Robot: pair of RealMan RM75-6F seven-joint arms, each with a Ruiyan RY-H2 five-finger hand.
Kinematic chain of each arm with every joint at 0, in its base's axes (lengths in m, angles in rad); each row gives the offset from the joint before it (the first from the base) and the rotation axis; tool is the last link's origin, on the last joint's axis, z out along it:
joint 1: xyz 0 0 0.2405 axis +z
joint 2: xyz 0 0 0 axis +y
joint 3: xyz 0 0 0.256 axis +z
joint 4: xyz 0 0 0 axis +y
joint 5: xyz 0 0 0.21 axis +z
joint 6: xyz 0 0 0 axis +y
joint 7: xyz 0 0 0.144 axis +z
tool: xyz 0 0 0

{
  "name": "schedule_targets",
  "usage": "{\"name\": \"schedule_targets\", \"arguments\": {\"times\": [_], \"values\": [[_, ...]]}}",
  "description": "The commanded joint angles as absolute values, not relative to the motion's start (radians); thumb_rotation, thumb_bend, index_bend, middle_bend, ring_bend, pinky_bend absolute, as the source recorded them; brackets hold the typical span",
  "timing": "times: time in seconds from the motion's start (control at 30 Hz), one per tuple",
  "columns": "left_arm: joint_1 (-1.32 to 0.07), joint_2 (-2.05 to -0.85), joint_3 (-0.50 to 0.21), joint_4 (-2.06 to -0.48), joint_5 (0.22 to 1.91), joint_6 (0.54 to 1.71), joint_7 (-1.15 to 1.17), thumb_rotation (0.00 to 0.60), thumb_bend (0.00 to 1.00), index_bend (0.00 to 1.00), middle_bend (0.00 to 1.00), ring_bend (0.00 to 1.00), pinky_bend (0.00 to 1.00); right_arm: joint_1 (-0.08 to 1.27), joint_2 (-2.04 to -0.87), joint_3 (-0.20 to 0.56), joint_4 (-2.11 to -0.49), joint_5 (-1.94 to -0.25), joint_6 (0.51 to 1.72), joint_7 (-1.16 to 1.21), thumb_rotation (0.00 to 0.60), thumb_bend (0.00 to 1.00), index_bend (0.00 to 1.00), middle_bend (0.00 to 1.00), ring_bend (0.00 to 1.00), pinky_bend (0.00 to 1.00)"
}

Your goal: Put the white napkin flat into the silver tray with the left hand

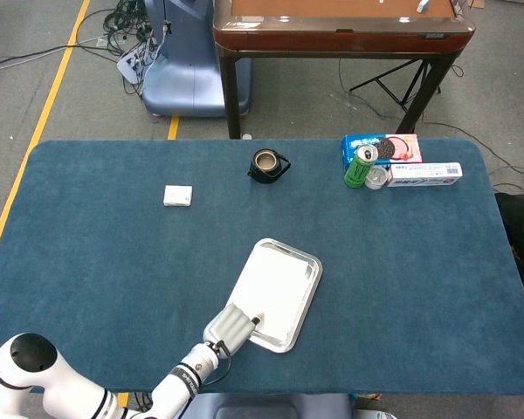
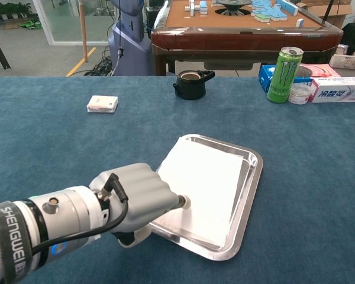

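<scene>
My left hand [image 2: 139, 198] reaches low over the table [image 2: 47, 148], fingers [image 2: 165, 192] curled, pressing a fingertip on the white napkin [image 2: 204, 183], which lies in the silver tray [image 2: 251, 183].

Left hand [image 2: 139, 198], fingers [image 2: 165, 198] curled.

One napkin [image 2: 202, 183], one tray [image 2: 251, 183], one can [image 2: 281, 67], one teapot [image 2: 191, 83].
</scene>
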State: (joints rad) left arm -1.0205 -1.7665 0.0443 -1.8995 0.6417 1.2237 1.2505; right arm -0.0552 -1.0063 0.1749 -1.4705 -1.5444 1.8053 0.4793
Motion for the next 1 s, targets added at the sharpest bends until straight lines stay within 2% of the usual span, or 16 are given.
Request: {"name": "schedule_targets", "arguments": {"times": [0.03, 0.5, 1.0], "values": [[-1.019, -1.776, 0.048, -1.884, 0.651, 1.227, 1.243, 0.600, 0.49, 0.10, 1.00, 0.95, 1.00, -0.054, -1.007, 0.174, -1.470, -1.545, 1.801, 0.475, 0.600, 0.41, 0.51, 0.56, 0.43, 0.46], [-1.015, -1.762, 0.054, -1.898, 0.675, 1.242, 1.235, 0.600, 0.49, 0.10, 1.00, 0.95, 1.00, -0.052, -1.007, 0.174, -1.470, -1.542, 1.798, 0.473, 0.600, 0.41, 0.51, 0.56, 0.43, 0.46], [-1.032, -1.746, -0.001, -1.850, 0.596, 1.231, 1.231, 0.600, 0.49, 0.12, 1.00, 0.95, 1.00, -0.049, -1.008, 0.175, -1.469, -1.538, 1.789, 0.472, 0.600, 0.41, 0.51, 0.56, 0.43, 0.46]]}}
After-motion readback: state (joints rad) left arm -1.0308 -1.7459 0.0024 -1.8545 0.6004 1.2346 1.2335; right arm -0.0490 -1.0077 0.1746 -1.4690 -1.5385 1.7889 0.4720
